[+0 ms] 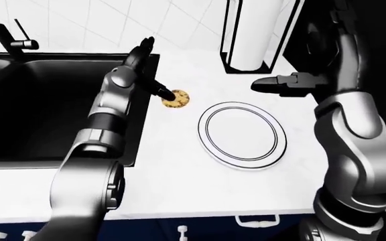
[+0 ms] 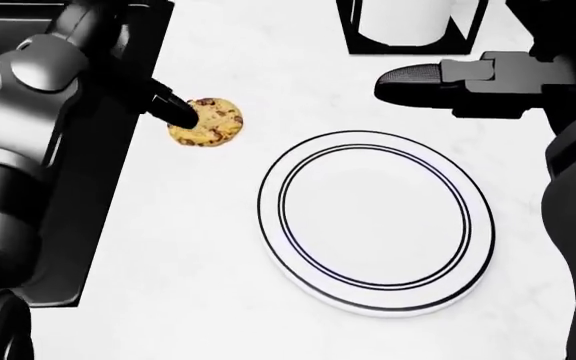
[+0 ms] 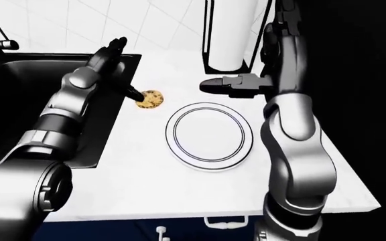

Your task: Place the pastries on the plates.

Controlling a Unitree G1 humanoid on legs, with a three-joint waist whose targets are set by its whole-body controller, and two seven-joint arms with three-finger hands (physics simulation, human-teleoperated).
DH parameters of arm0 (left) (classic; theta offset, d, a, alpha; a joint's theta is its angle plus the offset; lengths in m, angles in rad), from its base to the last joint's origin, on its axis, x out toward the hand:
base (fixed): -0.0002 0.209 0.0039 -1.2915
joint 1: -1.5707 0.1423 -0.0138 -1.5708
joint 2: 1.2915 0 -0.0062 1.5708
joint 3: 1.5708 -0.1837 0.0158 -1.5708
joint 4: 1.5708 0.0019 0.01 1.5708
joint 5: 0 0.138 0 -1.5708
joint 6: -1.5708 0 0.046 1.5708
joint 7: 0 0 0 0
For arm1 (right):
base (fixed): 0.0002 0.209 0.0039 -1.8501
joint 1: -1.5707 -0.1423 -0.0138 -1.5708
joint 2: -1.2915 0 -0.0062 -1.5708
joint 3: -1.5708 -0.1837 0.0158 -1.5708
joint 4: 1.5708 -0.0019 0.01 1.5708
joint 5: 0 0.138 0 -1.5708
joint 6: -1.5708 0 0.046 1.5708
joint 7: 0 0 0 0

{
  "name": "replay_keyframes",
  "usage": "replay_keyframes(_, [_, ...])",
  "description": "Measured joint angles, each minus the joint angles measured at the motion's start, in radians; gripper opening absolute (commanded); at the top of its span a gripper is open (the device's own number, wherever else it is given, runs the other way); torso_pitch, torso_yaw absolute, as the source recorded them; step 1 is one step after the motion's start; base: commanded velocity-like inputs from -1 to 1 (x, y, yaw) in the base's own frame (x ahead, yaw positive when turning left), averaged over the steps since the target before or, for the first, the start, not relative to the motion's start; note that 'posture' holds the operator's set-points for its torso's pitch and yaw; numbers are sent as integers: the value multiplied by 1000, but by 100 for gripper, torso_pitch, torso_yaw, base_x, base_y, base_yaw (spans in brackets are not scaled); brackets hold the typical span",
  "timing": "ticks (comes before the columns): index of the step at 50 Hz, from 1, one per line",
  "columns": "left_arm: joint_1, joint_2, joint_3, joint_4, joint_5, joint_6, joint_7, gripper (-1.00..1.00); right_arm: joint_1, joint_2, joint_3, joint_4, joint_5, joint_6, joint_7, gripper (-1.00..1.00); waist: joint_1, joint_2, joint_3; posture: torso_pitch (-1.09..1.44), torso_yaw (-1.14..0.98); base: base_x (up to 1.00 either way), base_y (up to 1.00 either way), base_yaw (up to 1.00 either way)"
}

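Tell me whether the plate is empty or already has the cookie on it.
Empty. The plate shows only bare white inside its rings; the cookie lies on the counter to its upper left, with a left hand fingertip at its edge.

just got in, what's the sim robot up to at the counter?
It is going for the cookie, which lies on the white counter between the sink and the empty plate. One finger of the left hand reaches the cookie's left edge in the head view; the fingers are not closed round it. The right hand hovers above the plate's upper right, holding nothing. The cookie is not yet on the plate.
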Motion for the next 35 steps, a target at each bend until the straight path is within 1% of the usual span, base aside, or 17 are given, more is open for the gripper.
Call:
replay_keyframes(5, [-17,-36,-20,63,23,-41,-20,100,7,0,3,-8,6,6,-6,100,0,-2,-2,0,0,0,0,0])
replay_keyframes(10, [-20,-67,-14,94,28,-73,-16,100,7,4,0,-21,16,15,-14,100,-2,-1,-2,0,0,0,0,0])
replay_keyframes(22, [-17,-104,-30,161,57,-115,-8,100,8,-9,-8,-38,31,34,-25,100,-2,-2,0,0,0,0,0,0])
replay_keyframes(30, [-11,-101,-38,194,102,-126,9,100,7,-16,-13,-41,39,35,-29,100,-2,-4,-1,0,0,0,0,0])
replay_keyframes(35, [1,-100,-28,205,118,-130,13,100,20,-16,-14,-43,41,29,-29,100,-1,-5,-2,0,0,0,0,0])
